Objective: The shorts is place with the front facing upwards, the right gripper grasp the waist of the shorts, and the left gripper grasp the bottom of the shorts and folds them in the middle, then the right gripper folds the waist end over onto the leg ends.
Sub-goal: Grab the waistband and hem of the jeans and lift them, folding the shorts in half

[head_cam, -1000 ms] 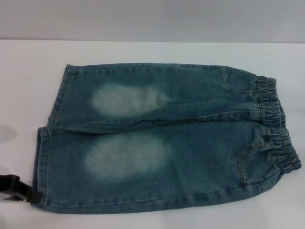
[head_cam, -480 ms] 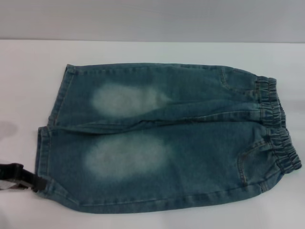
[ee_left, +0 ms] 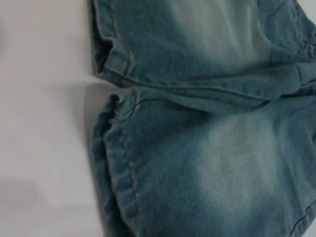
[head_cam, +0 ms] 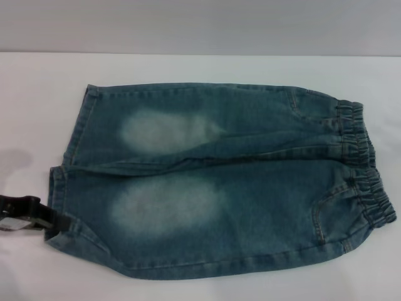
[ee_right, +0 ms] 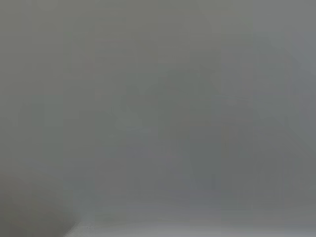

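Note:
The blue-green denim shorts lie front up on the white table, with pale patches on both legs. Their gathered waist is at the right. The bottom of the shorts is at the left, where both leg ends show their stitched hems. My left gripper comes in from the left edge. It is shut on the near corner of the front leg's hem, which is raised and folded inward. In the left wrist view the two hems and the shorts are seen close up. My right gripper is out of view.
Bare white tabletop surrounds the shorts on the left, far and right sides. A grey wall runs behind the table. The right wrist view shows only a grey blur.
My left gripper has moved away from the table's front edge and slightly right, carrying the hem's near corner with it. The front leg's lower left edge now slants inward.

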